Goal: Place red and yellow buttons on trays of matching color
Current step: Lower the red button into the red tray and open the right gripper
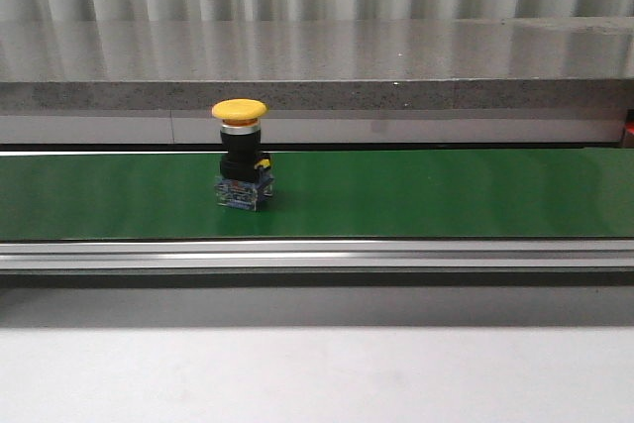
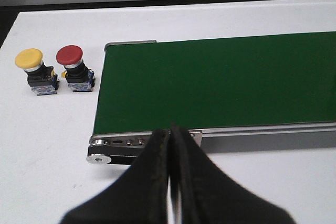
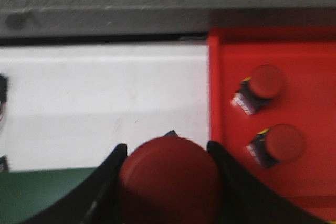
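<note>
The right gripper (image 3: 168, 182) is clamping a red button (image 3: 169, 182) by its hard, slick cap; the squarer body below probably grips surer. The left fingers (image 2: 152, 182) are sitting pressed together, empty.

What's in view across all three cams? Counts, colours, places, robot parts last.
yellow button on belt: 1, yellow cap, black body, upright on the green belt, left of centre in the front view
yellow button off belt: 1, yellow cap, on the white table beside the belt end
red button off belt: 1, red cap, on the white table, between the yellow one and the belt
red buttons in tray: 2, red caps, lying on the red tray
held red button: 1, red, between the right gripper's fingers
red tray: 1, red, next to white table
conveyor belt: 1, green, metal frame
left gripper: black fingers together, empty, over belt end
right gripper: black, closed on red button
</note>
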